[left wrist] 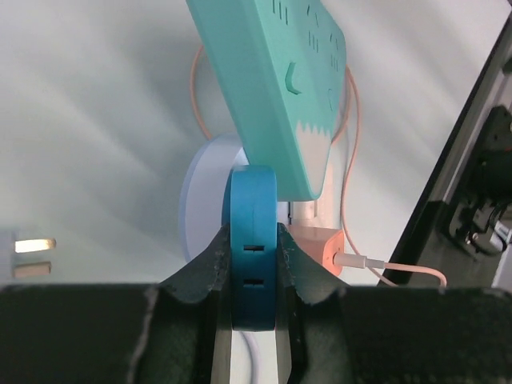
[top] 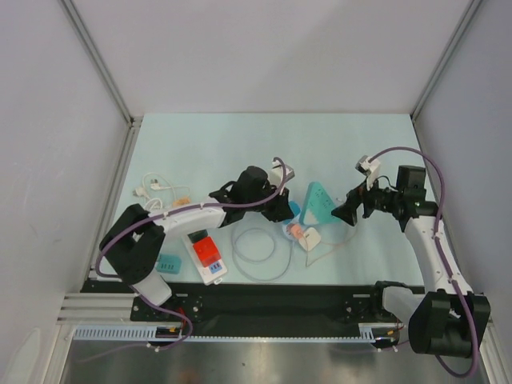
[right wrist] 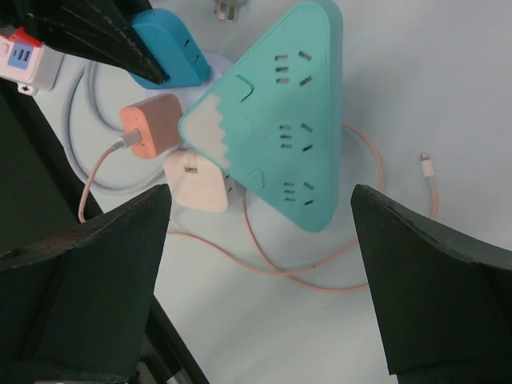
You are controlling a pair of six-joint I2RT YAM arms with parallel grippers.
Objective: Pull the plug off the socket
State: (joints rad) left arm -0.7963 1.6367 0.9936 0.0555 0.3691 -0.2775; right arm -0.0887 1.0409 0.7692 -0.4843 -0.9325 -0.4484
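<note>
Left gripper (left wrist: 253, 244) is clamping the blue plug (left wrist: 253, 200), sitting just left of the teal socket strip (left wrist: 272, 88); right gripper (right wrist: 260, 190) is hovering wide open directly above that strip, holding nothing.

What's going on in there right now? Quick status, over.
Left gripper shut on blue plug. Right gripper open over teal power strip. Plug by strip's edge, seating unclear. Orange charger, white charger close by.

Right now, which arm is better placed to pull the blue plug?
Left. The left fingers are shut on the blue plug, next to the teal socket strip. The right fingers hang open above the strip, gripping nothing; they could at most brace it.
</note>
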